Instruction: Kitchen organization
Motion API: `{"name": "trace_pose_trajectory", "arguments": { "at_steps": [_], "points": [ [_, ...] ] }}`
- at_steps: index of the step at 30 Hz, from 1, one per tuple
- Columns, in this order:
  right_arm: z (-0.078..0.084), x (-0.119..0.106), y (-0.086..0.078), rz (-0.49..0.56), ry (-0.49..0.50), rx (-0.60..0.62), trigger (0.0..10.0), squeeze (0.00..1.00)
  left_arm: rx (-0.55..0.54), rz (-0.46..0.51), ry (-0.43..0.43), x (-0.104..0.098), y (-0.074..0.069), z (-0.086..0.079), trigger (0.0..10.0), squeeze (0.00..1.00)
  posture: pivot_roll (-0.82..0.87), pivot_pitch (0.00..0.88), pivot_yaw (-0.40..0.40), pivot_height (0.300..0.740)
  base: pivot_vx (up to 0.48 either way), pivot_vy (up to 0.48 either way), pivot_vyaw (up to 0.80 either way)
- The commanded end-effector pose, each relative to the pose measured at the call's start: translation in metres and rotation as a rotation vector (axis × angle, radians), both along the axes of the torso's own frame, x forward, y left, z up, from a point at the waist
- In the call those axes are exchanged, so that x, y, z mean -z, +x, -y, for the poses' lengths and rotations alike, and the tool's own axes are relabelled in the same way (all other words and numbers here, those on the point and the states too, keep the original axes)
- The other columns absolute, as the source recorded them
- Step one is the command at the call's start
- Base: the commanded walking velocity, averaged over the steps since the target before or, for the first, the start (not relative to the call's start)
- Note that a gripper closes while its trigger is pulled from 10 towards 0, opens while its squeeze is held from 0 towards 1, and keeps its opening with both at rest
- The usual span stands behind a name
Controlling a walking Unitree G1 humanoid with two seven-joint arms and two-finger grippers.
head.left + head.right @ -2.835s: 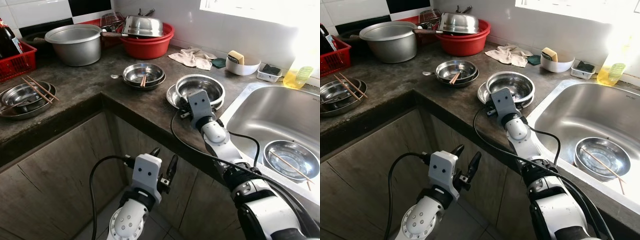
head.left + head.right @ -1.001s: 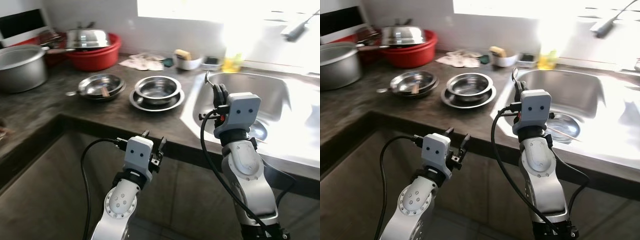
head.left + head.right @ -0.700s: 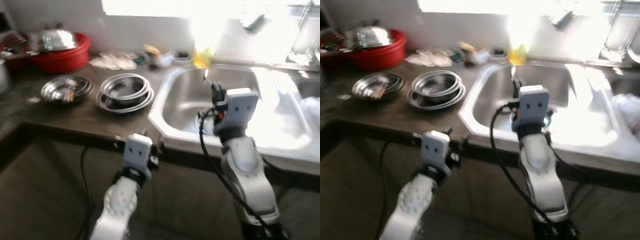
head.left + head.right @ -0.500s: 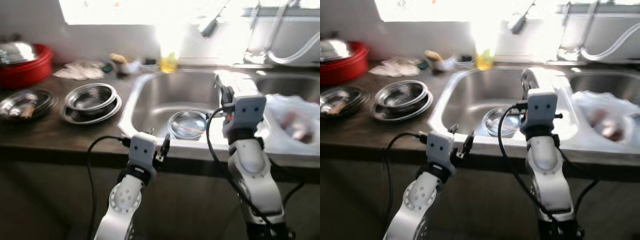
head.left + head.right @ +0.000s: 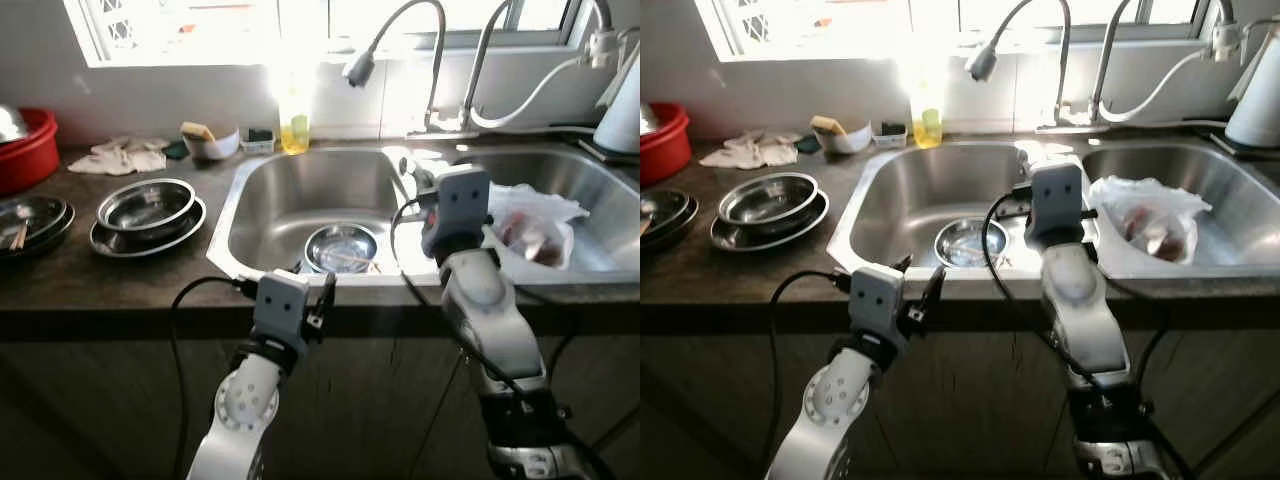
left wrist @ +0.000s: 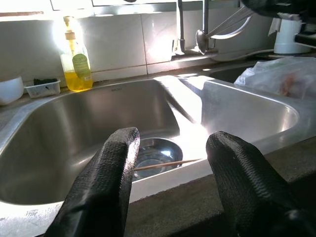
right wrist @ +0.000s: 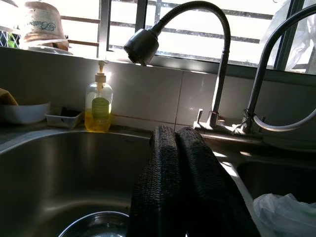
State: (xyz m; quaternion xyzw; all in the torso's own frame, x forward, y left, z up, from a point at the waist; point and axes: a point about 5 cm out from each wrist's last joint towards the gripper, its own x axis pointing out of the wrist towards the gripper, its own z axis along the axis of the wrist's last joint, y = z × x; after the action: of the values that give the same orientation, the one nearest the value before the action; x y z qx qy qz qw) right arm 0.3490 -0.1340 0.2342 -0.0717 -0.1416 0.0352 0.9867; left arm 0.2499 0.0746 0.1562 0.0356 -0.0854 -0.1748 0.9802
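Observation:
A steel bowl [image 5: 341, 247] with a chopstick [image 6: 165, 164] across it lies in the left basin of the sink [image 5: 262, 195]. Two stacked steel bowls [image 5: 146, 210] rest on the dark counter left of the sink. My left gripper [image 5: 313, 276] hangs open in front of the counter edge, below the sink bowl; its fingers [image 6: 111, 173] frame that bowl [image 6: 155, 152] in the wrist view. My right gripper [image 5: 409, 172] is raised over the divider between the basins, shut with nothing visible between its fingers [image 7: 170, 182].
A goose-neck faucet [image 5: 395, 40] arches over the sink, a yellow soap bottle [image 5: 294, 125] behind it. A plastic bag [image 5: 530, 222] lies in part of the right basin. More bowls [image 5: 25, 220], a red tub [image 5: 15, 150], a cloth [image 5: 125, 157] and a sponge dish [image 5: 208, 142] sit to the left.
The view has swung right along the counter, from the corner to the sink. My right arm has left the stacked bowls and now stands raised over the sink; the left gripper stays open.

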Motion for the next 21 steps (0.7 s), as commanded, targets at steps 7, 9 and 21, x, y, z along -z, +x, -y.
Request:
{"name": "trace_pose_trajectory", "arguments": {
  "at_steps": [7,9,21],
  "points": [
    [-0.004,0.008,0.033,-0.131,-0.096,-0.036,10.0,0.0,-0.034,-0.011,0.012,0.0,-0.008,-0.003,10.0,0.0,0.07,0.079,-0.03,0.74,0.0,0.0,0.0],
    [-0.008,0.016,0.041,-0.194,-0.118,-0.062,10.0,0.0,-0.05,-0.016,0.019,0.001,-0.01,-0.006,10.0,0.0,0.08,0.1,-0.033,0.74,0.0,0.0,0.0],
    [-0.008,0.035,0.051,-0.29,-0.147,-0.071,10.0,0.0,-0.076,-0.042,0.037,0.003,-0.02,-0.011,10.0,0.0,0.09,0.153,-0.034,0.74,0.0,0.0,0.0]
  ]
}}
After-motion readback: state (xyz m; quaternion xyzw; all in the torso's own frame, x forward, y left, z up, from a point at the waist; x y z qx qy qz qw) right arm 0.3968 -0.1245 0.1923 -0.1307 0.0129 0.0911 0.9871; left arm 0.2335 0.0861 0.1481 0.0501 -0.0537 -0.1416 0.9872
